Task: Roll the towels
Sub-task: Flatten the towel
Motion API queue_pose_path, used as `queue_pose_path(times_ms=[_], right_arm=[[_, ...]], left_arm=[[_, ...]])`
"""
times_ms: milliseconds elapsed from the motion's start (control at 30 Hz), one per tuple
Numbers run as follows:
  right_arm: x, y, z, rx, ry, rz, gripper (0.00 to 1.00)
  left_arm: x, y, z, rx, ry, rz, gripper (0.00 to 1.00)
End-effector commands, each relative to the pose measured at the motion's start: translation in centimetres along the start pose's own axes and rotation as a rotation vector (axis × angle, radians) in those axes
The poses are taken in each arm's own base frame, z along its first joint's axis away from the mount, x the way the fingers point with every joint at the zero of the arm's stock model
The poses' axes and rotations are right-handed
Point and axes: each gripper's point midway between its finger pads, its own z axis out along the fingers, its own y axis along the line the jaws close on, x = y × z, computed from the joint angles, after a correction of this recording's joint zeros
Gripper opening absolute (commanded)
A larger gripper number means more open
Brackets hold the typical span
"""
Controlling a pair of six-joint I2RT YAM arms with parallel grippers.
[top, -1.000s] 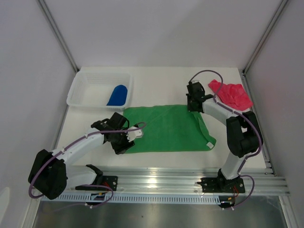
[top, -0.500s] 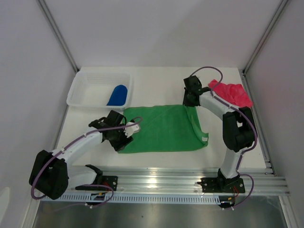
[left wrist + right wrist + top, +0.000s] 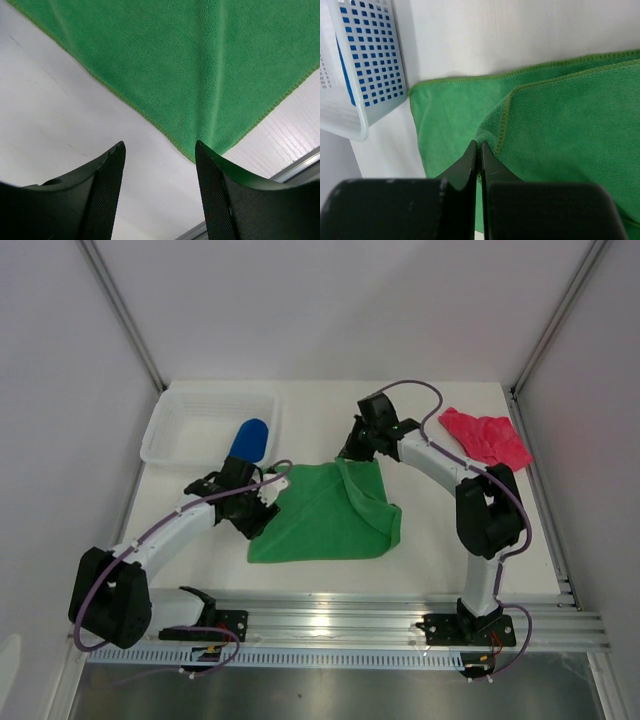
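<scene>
The right tool (image 3: 480,144) has its two fingers pressed together on a hemmed edge of the green towel (image 3: 560,115). It pinches that edge at the towel's far side, where the lifted flap lies doubled back over the layer beneath.

The left tool (image 3: 160,145) stands with its fingers apart and nothing between them. It is poised over the bare table (image 3: 60,125), just off the green towel's left edge and close to one of its corners.

The green towel lies flat on the table with its right part folded over towards the left. To its left and beyond it sits a white mesh basket (image 3: 175,430) with the blue towel (image 3: 248,438) inside. The pink-red towel (image 3: 487,437) lies bunched to the right of the green towel, beyond its far edge and apart from it.
</scene>
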Motion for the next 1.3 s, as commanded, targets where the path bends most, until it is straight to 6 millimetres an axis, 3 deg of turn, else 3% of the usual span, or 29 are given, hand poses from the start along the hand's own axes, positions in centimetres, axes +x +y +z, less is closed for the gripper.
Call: queue_pose_path(times_ms=[0,100,133,200,233,333,533,667,700,767,833,867,900,933,1000,1100,1133,1200,1267], right_arm=[[-1.1,-2.7,0.0,0.059,-0.017,0.094,0.00],[-2.4,-5.8,-2.3,0.122,-0.080,0.096,0.00],[-3.1,-8.2,-3.6,0.157,-0.103,0.119,0.00],[-3.8,-10.7,-5.0,0.201,-0.131,0.120,0.00],[-4.8,-13.2,-6.1,0.245,-0.167,0.144,0.00],[-6.1,-17.1,-7.7,0.310,-0.190,0.129,0.00],[-8.6,-21.6,-8.3,0.441,-0.198,-0.018,0.00],[-10.5,-23.1,-7.4,0.519,-0.188,-0.081,0.00],[-11.7,-23.0,-7.0,0.529,-0.199,-0.094,0.00],[-12.8,-23.5,-7.5,0.589,-0.210,-0.112,0.02],[-14.3,-22.7,-7.2,0.561,-0.227,-0.143,0.24],[-14.5,-22.6,-6.9,0.548,-0.209,-0.173,0.61],[-15.4,-22.9,-6.2,0.552,-0.203,-0.161,0.65],[-14.4,-24.0,-6.5,0.603,-0.133,-0.137,0.66],[-14.4,-25.5,-7.5,0.692,-0.108,-0.080,0.67],[-13.0,-24.8,-10.3,0.698,-0.144,-0.035,0.67],[-11.9,-24.2,-12.3,0.680,-0.176,-0.022,0.67],[-10.0,-23.1,-13.3,0.610,-0.186,0.022,0.64],[-5.7,-22.6,-14.1,0.530,-0.123,0.057,0.56]], left_arm=[[0.0,0.6,0.6,-0.005,0.022,0.013,0.61],[1.0,-0.2,1.4,0.041,0.031,0.088,0.62],[1.3,-0.4,1.7,0.046,0.041,0.114,0.62],[1.4,-1.0,2.3,0.065,0.055,0.152,0.63],[1.3,-1.2,2.5,0.074,0.057,0.170,0.63],[1.3,-2.2,3.9,0.115,0.088,0.181,0.65],[2.8,-2.6,5.6,0.132,0.191,0.164,0.63],[2.9,-2.7,5.6,0.135,0.200,0.169,0.64],[3.0,-2.8,5.6,0.140,0.203,0.168,0.64],[3.2,-2.9,5.5,0.144,0.208,0.166,0.63],[3.5,-3.0,5.5,0.144,0.215,0.164,0.63],[3.6,-3.0,5.4,0.143,0.217,0.164,0.63],[3.6,-3.0,5.4,0.142,0.218,0.164,0.63],[3.6,-3.0,5.4,0.142,0.219,0.161,0.63],[3.7,-3.1,5.2,0.145,0.221,0.160,0.63],[2.6,-3.1,3.9,0.148,0.193,0.167,0.63],[1.9,-3.1,3.0,0.153,0.177,0.174,0.63],[0.5,-3.5,1.5,0.181,0.108,0.218,0.64],[0.3,-4.7,0.1,0.239,0.067,0.286,0.66]])
